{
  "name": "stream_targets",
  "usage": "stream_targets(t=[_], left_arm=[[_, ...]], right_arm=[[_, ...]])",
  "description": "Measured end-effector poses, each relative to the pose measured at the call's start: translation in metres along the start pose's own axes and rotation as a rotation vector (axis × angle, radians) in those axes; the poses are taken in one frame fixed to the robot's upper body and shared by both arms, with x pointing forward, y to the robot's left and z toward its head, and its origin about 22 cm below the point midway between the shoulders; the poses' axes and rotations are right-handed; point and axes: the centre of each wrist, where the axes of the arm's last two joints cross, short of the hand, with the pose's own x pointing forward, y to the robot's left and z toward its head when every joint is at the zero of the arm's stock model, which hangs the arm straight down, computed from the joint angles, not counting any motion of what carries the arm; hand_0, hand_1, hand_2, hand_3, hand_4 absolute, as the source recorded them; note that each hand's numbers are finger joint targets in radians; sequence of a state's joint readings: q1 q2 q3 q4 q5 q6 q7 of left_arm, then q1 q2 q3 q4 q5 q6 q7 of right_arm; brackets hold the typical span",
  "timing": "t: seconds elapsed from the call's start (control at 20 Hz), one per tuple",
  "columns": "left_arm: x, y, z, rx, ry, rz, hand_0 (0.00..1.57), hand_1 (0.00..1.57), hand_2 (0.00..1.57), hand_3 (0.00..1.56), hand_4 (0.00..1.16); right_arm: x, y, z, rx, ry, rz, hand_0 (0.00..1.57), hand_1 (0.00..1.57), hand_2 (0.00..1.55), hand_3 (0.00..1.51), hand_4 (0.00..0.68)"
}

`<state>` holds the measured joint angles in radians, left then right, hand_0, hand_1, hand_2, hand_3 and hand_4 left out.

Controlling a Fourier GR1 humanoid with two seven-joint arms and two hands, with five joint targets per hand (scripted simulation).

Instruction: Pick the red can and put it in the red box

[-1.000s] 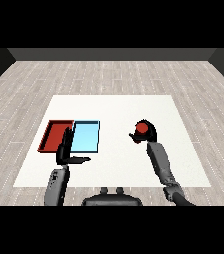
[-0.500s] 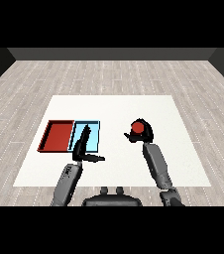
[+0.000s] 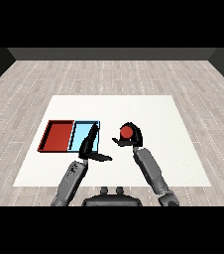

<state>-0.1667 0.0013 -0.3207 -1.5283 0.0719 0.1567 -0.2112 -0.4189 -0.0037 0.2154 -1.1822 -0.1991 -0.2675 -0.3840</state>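
Seen from the head view, the white tabletop [image 3: 148, 106] lies on a pale wooden floor [image 3: 109, 74], and two trays sit side by side at its left part: the red tray [image 3: 59, 136] on the outside and the light blue tray [image 3: 82, 135] touching it on the inner side. The right hand [image 3: 130, 138] is near the middle of the tabletop, to the right of the light blue tray and apart from it, and its black fingers and thumb are curled round the red can [image 3: 126, 132], whose round red top faces up towards the viewer. Whether the can is resting on the tabletop or raised off it cannot be told from this angle. The right forearm [image 3: 151, 171] runs down from that hand to the lower right. The left hand [image 3: 90, 149] is at the near right corner of the light blue tray, overlapping its edge; its fingers are straight and point up across the tray, the thumb sticks out to the right, and it holds nothing. The left forearm [image 3: 70, 181] comes in from the lower left. The red tray has nothing in it.
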Motion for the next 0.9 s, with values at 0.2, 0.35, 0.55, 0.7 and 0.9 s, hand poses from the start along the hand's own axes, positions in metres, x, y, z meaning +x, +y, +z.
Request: stream_targets(t=[0.2, 0.35, 0.55, 0.7, 0.9], left_arm=[[-0.004, -0.014, -0.006, -0.017, 0.011, 0.006, 0.0, 0.0, 0.0, 0.0, 0.0], [-0.008, -0.024, -0.008, -0.037, 0.015, 0.004, 0.0, 0.0, 0.0, 0.0, 0.0], [-0.01, -0.029, -0.009, -0.046, 0.022, -0.01, 0.0, 0.0, 0.0, 0.0, 0.0], [-0.014, -0.031, -0.018, -0.049, 0.034, -0.017, 0.0, 0.0, 0.0, 0.0, 0.0], [-0.018, -0.034, -0.022, -0.051, 0.059, -0.027, 0.0, 0.0, 0.0, 0.0, 0.0]], right_arm=[[0.011, 0.015, -0.003, 0.036, -0.025, -0.009, 1.38, 1.38, 1.4, 1.4, 0.626], [0.019, 0.023, 0.002, 0.054, -0.033, -0.02, 1.39, 1.39, 1.41, 1.4, 0.611], [0.022, 0.037, 0.002, 0.07, -0.045, -0.034, 1.41, 1.41, 1.43, 1.41, 0.618], [0.022, 0.047, 0.005, 0.083, -0.047, -0.042, 1.41, 1.41, 1.43, 1.4, 0.621], [0.027, 0.053, 0.004, 0.103, -0.052, -0.061, 1.43, 1.43, 1.44, 1.4, 0.599]])
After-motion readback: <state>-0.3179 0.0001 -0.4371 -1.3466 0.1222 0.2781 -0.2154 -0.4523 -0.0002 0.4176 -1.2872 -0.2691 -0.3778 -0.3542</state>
